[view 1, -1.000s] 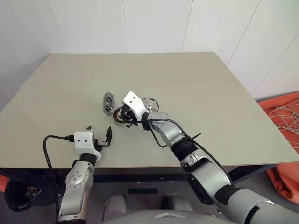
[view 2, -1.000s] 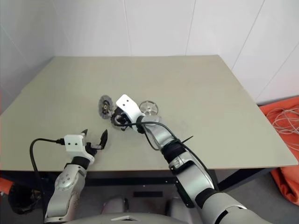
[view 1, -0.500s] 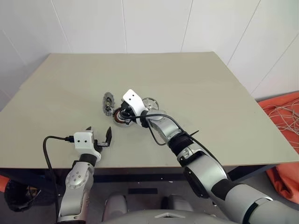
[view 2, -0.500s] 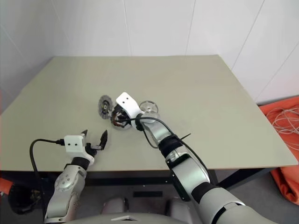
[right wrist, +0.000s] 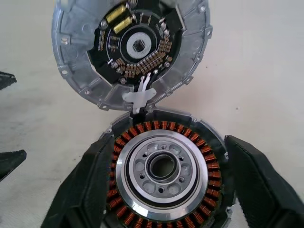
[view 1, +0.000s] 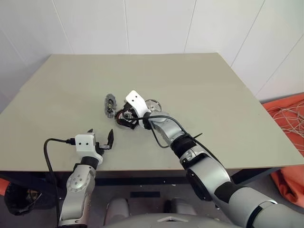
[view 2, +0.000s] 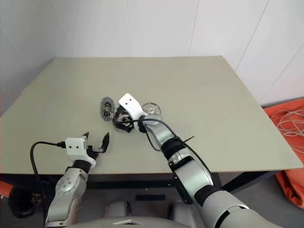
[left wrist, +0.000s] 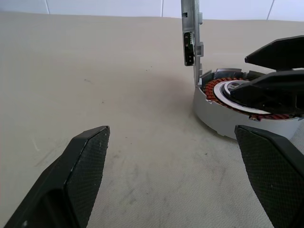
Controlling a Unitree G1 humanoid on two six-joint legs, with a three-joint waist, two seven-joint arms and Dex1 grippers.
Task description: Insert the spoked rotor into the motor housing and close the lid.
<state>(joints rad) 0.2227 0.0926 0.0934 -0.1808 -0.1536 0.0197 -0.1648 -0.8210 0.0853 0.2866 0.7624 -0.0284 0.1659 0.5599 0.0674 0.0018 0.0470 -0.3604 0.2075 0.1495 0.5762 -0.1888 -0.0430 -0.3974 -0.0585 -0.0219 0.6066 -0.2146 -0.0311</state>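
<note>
The motor housing [right wrist: 161,166] lies on the table, its copper windings ringing a silver hub. Its lid [right wrist: 130,47] stands upright on edge, joined to the housing's far rim, with the dark inner face towards my right wrist. My right gripper [view 1: 124,119] is open, one finger on each side of the housing. On the table just behind my right wrist lies the spoked rotor [view 1: 153,105]. My left gripper [view 1: 101,136] hovers open and empty near the table's front edge, pointing at the housing [left wrist: 223,118] and the edge-on lid [left wrist: 190,33].
The beige table [view 1: 213,85] is backed by white walls. Orange fabric and a coil of pale cable [view 1: 289,123] lie on the floor to the right, beyond the table edge.
My right gripper's fingers have spread apart around the housing. The left arm, the lid and the rotor stay where they were.
</note>
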